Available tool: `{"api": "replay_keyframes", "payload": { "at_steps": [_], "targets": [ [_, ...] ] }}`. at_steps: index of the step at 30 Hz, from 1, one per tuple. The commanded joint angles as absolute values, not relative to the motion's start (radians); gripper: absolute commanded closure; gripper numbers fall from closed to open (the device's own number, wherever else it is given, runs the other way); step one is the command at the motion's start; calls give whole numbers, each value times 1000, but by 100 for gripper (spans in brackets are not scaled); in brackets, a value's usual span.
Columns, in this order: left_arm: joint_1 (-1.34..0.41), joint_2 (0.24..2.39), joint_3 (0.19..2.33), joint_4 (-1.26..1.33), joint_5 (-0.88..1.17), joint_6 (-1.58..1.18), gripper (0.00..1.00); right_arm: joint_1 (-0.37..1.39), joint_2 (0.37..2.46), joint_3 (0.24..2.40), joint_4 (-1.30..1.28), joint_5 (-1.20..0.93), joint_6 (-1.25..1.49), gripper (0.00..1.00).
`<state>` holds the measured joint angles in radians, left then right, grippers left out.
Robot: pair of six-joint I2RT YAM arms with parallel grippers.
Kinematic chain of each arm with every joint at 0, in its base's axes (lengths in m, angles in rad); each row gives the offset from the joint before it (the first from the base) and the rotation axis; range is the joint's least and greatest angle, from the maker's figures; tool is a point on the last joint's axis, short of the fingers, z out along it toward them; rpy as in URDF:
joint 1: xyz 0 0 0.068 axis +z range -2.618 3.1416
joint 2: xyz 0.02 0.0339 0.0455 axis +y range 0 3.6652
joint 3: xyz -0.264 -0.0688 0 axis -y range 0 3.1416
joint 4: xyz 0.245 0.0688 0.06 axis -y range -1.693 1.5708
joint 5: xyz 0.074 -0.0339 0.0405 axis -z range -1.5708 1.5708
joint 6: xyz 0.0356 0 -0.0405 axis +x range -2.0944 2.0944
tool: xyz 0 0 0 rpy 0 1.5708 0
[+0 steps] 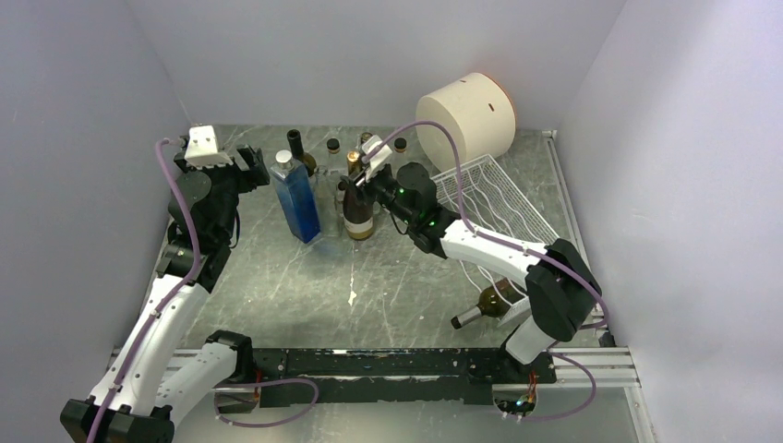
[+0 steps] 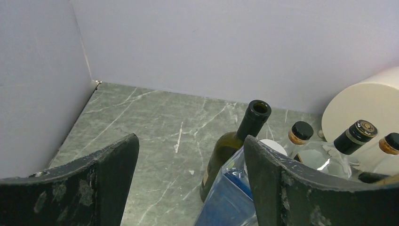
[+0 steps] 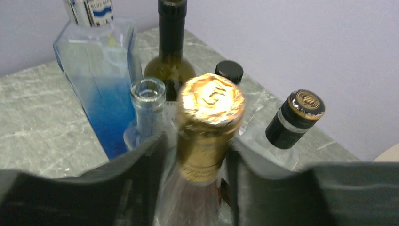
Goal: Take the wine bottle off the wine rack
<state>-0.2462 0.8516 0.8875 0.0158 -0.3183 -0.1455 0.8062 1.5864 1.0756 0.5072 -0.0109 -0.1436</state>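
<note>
**Foil bottle off the rack, right gripper opening at its neck**

Our right gripper point(image 3: 204, 155) is opening around the neck of the foil bottle point(image 3: 211, 108), just under the cap. The bottle seems to stand on the table point(image 1: 277, 286) among other bottles, apart from the rack point(image 1: 480, 189); we judge it has just been set down. Our left gripper point(image 2: 190, 150) hangs with jaws wide apart beside the blue bottle point(image 1: 297, 198), holding nothing. A dark bottle point(image 1: 489, 305) lies at the rack's near end.
</note>
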Motion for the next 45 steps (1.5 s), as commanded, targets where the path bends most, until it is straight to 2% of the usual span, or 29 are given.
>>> {"api": "replay_keyframes", "payload": {
  "at_steps": [1, 7, 11, 19, 23, 31, 38, 45],
  "targets": [
    [-240, 849, 920, 24, -292, -151, 15, 800, 1538, 1112, 616, 2, -181, 40],
    [-239, 848, 917, 26, -300, -148, 14, 799, 1509, 1155, 510, 30, -203, 10],
    [-238, 845, 918, 25, -297, -151, 14, 800, 1421, 1132, 398, 39, -248, 1],
    [-238, 844, 916, 24, -279, -159, 14, 799, 1167, 1041, -6, 21, -490, 0],
    [-239, 848, 922, 17, -288, -165, 14, 801, 1067, 1040, -327, -53, -640, 0],
    [-239, 860, 923, 14, -265, -175, 15, 818, 935, 944, -768, -162, -739, 0],
    [-239, 878, 926, 10, -263, -176, 14, 892, 877, 790, -1022, -101, -873, 0],
    [-239, 885, 926, 11, -262, -176, 14, 948, 897, 711, -1036, -33, -928, 2]
  ]
}}
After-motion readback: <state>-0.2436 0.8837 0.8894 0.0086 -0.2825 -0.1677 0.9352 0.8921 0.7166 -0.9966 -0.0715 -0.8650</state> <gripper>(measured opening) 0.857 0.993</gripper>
